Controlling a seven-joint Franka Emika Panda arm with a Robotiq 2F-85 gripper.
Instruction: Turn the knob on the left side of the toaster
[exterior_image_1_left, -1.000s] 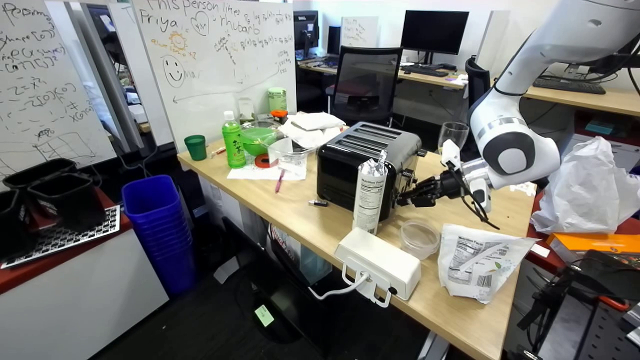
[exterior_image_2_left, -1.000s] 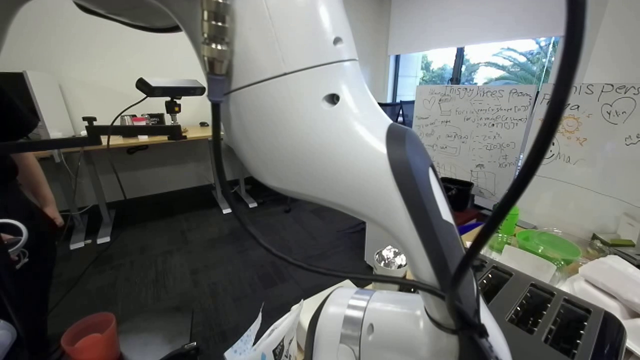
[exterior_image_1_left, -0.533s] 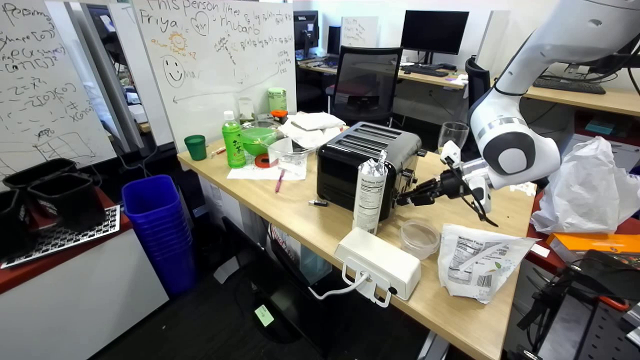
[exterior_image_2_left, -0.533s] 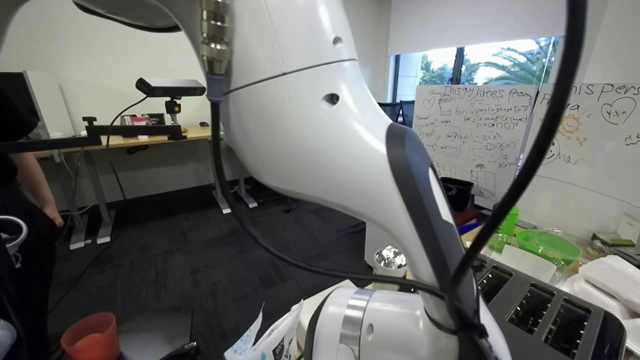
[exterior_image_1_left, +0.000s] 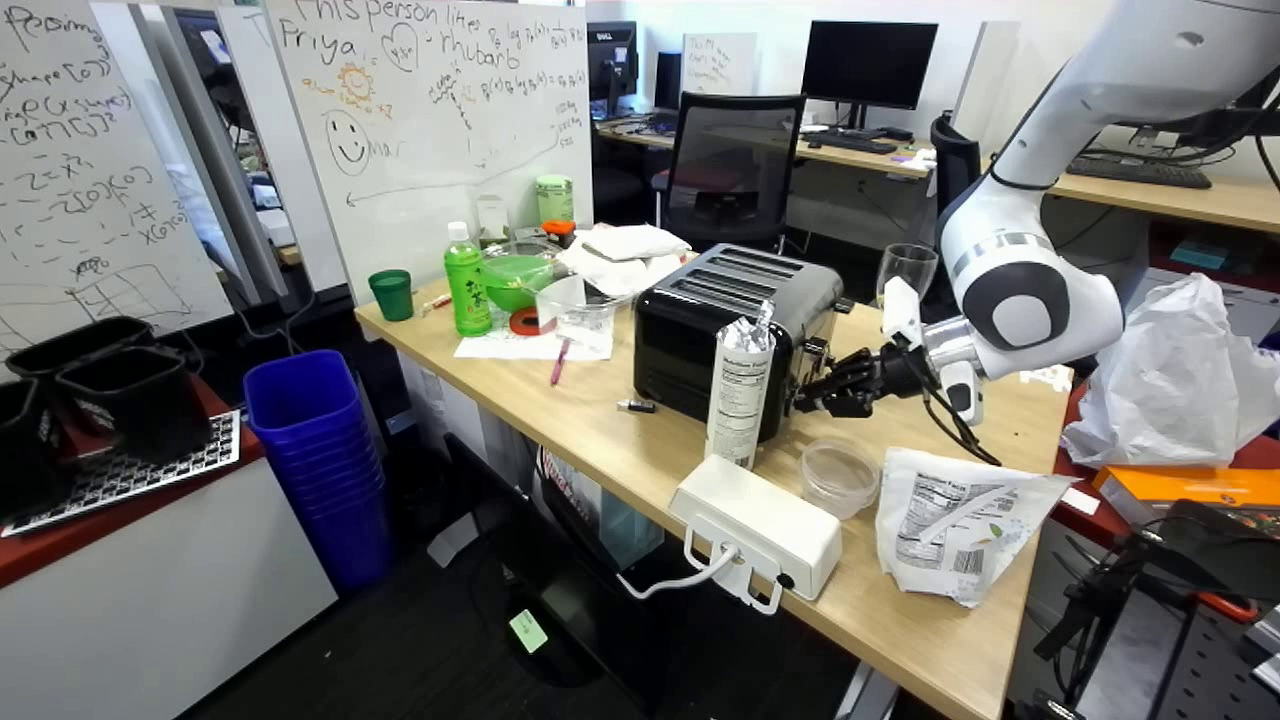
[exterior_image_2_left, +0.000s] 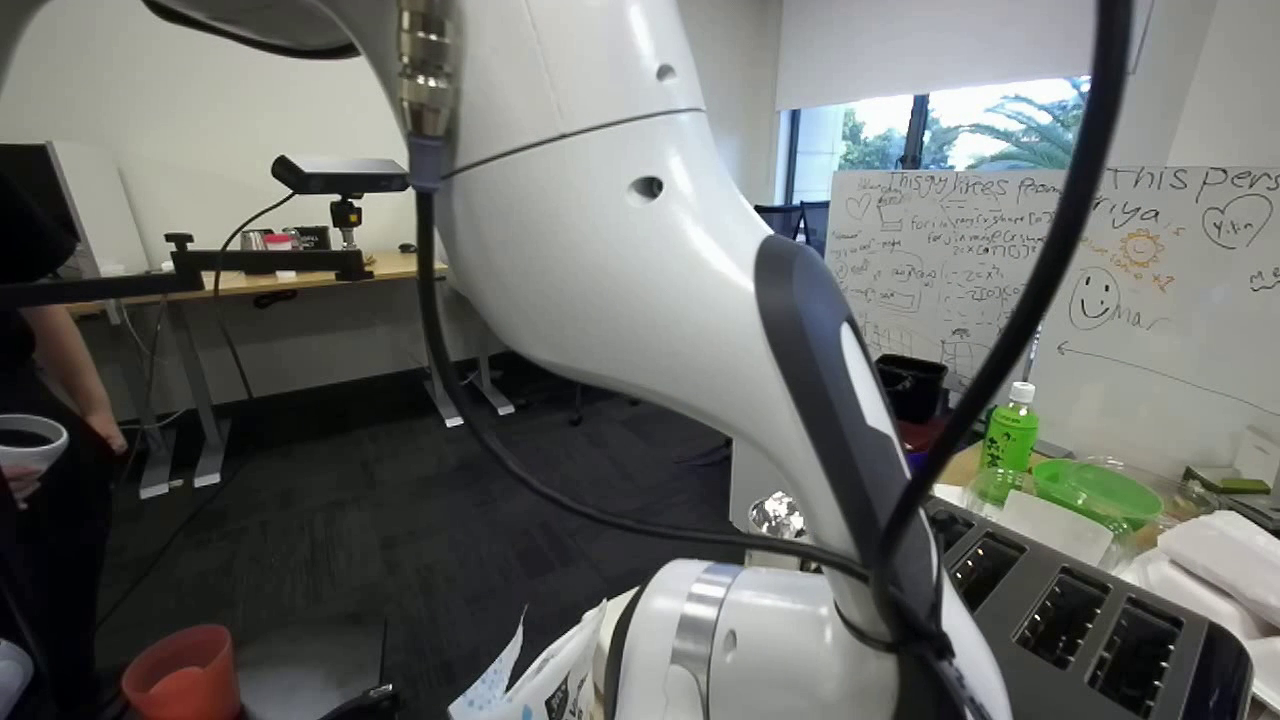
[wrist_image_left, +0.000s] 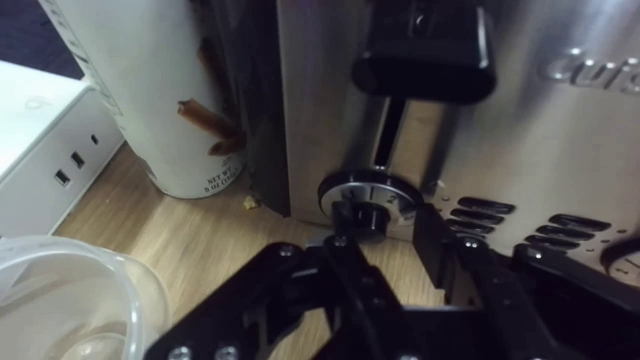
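The toaster (exterior_image_1_left: 690, 345) stands on the table, black-sided with a silver front; its slotted top shows in an exterior view (exterior_image_2_left: 1095, 640). In the wrist view, its silver front (wrist_image_left: 500, 140) fills the upper right. The left knob (wrist_image_left: 372, 220) sits low on that front, below a black lever (wrist_image_left: 425, 55), its dial marked with numbers. My gripper (wrist_image_left: 386, 222) is partly closed, with one finger on each side of the knob. The left finger is close against the knob's grip, but I cannot tell if it touches; the right finger is apart. The gripper also shows in an exterior view (exterior_image_1_left: 812, 393).
A tall white-labelled tube (exterior_image_1_left: 738, 405) stands beside the toaster's near corner. A clear plastic tub (exterior_image_1_left: 838, 478), a white box (exterior_image_1_left: 760, 515) and a white pouch (exterior_image_1_left: 960, 525) are in front. A wine glass (exterior_image_1_left: 908, 268) stands behind the gripper. A second knob (wrist_image_left: 627, 265) is at right.
My wrist has rolled a little, and the fingers stay by the toaster's front. The arm has shifted slightly left in an exterior view, uncovering the green bottle. The toaster has not moved.
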